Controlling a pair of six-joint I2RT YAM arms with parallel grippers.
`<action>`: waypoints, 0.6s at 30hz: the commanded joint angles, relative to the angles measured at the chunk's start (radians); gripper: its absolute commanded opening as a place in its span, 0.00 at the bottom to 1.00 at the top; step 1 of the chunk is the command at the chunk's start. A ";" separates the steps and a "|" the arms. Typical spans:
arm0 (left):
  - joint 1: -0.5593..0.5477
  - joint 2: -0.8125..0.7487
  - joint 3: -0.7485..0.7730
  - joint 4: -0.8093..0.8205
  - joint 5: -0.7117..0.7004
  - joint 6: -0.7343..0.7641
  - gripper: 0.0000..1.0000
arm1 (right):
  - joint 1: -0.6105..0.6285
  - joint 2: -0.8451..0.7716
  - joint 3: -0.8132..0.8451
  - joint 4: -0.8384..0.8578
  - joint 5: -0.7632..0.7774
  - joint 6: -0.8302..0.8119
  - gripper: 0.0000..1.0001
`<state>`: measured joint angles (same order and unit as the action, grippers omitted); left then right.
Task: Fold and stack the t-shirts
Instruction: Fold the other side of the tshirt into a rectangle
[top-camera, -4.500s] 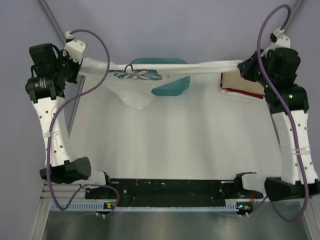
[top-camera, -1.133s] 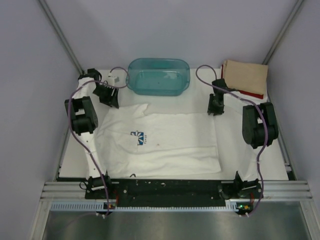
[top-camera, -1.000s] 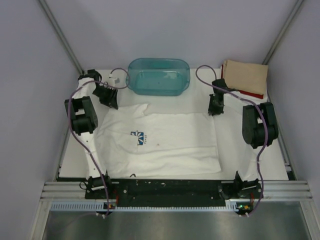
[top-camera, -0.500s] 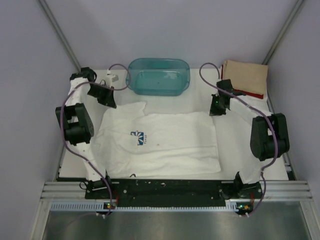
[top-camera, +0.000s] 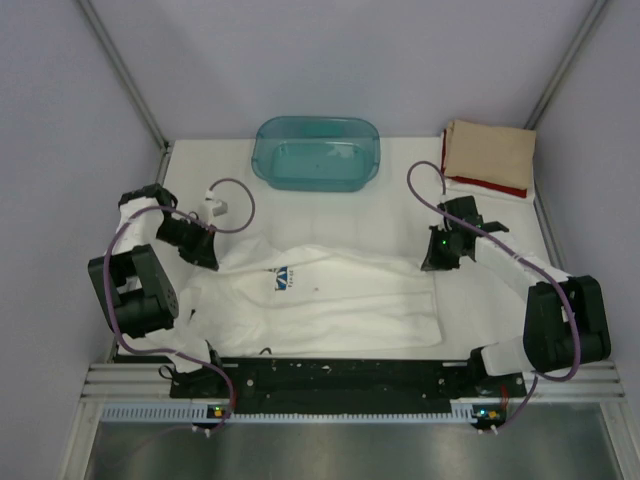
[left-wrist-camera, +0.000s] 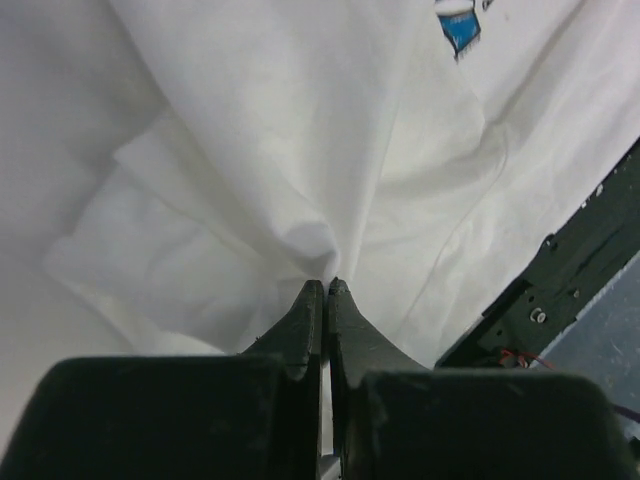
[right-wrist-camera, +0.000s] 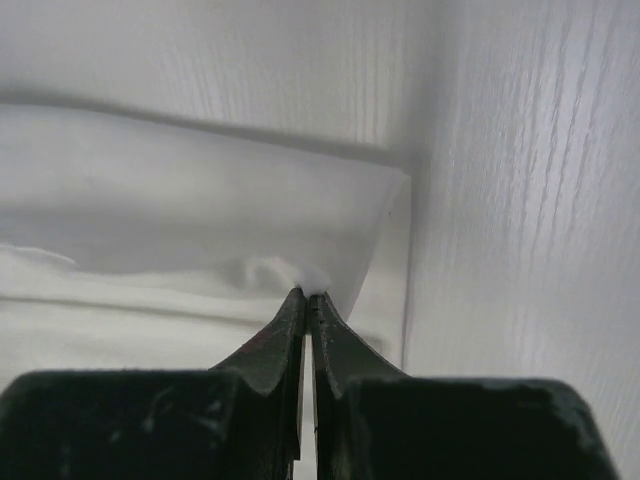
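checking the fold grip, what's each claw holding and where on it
Both hold the white, blue-printed cloth t-shirt: left claw pinches a bunched fold near its far-left edge, right claw its edge near the far-right corner.

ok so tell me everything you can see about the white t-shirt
The white t-shirt is soft, thin-looking cloth with a small blue print left of its middle. It lies spread across the near part of the table, creased and bunched on its left side. The left end effector and the right end effector are each shut on a pinch of its far edge, one at either far corner.
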<state>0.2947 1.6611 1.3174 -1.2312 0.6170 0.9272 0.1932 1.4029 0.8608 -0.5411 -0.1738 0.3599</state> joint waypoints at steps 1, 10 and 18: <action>0.001 -0.057 -0.153 -0.024 -0.085 0.085 0.00 | -0.003 -0.019 -0.078 -0.013 -0.039 0.016 0.00; 0.018 -0.034 -0.231 0.084 -0.255 0.062 0.11 | -0.005 0.025 -0.088 -0.102 0.169 0.042 0.00; 0.023 0.015 -0.008 -0.140 -0.107 0.148 0.47 | -0.005 0.050 -0.074 -0.091 0.148 0.025 0.00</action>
<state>0.3099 1.6608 1.1473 -1.2591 0.4042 1.0401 0.1932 1.4353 0.7612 -0.6231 -0.0731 0.3939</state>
